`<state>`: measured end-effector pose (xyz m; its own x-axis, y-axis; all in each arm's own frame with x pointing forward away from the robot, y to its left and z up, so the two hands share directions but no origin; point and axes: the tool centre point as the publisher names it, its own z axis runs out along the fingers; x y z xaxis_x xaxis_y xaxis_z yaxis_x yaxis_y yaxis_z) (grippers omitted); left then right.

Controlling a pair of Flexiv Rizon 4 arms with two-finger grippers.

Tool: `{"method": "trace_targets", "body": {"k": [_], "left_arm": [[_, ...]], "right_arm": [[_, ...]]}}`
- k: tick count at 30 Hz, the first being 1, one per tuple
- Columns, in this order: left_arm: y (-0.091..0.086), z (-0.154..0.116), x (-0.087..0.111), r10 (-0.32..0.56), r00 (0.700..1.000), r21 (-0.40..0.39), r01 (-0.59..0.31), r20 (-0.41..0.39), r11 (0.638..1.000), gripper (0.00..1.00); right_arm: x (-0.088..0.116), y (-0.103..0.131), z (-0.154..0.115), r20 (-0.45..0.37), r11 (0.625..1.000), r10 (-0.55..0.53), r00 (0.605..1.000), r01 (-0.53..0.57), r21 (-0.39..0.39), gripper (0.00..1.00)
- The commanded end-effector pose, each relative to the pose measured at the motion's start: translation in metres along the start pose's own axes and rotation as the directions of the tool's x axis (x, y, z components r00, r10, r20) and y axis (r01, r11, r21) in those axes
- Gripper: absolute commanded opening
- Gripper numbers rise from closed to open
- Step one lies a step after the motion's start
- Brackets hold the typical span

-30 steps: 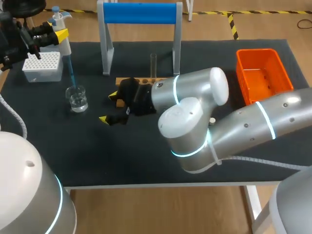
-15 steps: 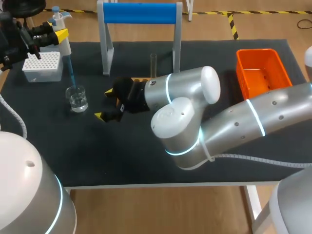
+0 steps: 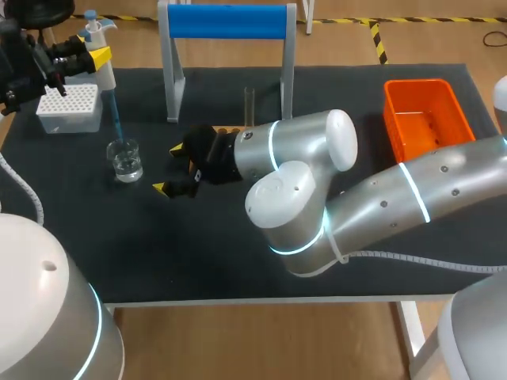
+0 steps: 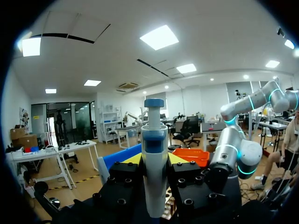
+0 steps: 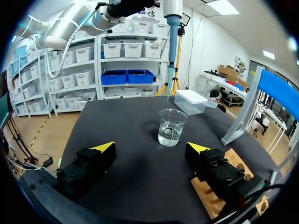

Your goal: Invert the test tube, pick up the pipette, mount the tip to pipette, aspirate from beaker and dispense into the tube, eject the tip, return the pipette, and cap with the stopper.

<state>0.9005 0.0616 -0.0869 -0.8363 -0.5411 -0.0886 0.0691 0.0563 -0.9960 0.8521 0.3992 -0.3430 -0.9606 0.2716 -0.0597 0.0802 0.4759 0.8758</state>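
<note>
Your right pincer (image 3: pixel 169 169), wide and empty, has shifted toward the beaker (image 3: pixel 125 161) on the bench (image 3: pixel 158 253), where your left pincer (image 3: pixel 89 55) clamps the pipette (image 3: pixel 103 71), tip at its mouth: aspiration appears still to come, then a clean lift toward the test tube (image 3: pixel 249 107).

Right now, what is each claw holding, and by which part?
The left claw grips the pipette by its white upper body, below the blue band. The right claw is open and holds nothing.

A black-topped table (image 3: pixel 198 261) stands on a wooden floor (image 3: pixel 238 340).
</note>
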Motion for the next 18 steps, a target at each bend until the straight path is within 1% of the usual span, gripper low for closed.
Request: {"method": "trace_targets", "body": {"k": [1, 13, 18], "left_arm": [[0.0002, -0.0001, 0.0001, 0.001, 1.0, 0.002, -0.001, 0.0, 1.0, 0.0], [0.0002, -0.0001, 0.0001, 0.001, 1.0, 0.002, -0.001, 0.0, 1.0, 0.0], [0.0077, 0.0, -0.0062, 0.011, 1.0, -0.011, -0.011, 0.018, 1.0, 0.0]], "right_arm": [[0.0012, -0.0002, 0.002, 0.004, 1.0, 0.0, 1.0, 0.0, -0.001, 1.0], [0.0012, -0.0002, 0.002, 0.004, 1.0, 0.0, 1.0, 0.0, -0.001, 1.0], [0.0012, -0.0002, 0.002, 0.004, 1.0, 0.0, 1.0, 0.0, -0.001, 1.0]]}}
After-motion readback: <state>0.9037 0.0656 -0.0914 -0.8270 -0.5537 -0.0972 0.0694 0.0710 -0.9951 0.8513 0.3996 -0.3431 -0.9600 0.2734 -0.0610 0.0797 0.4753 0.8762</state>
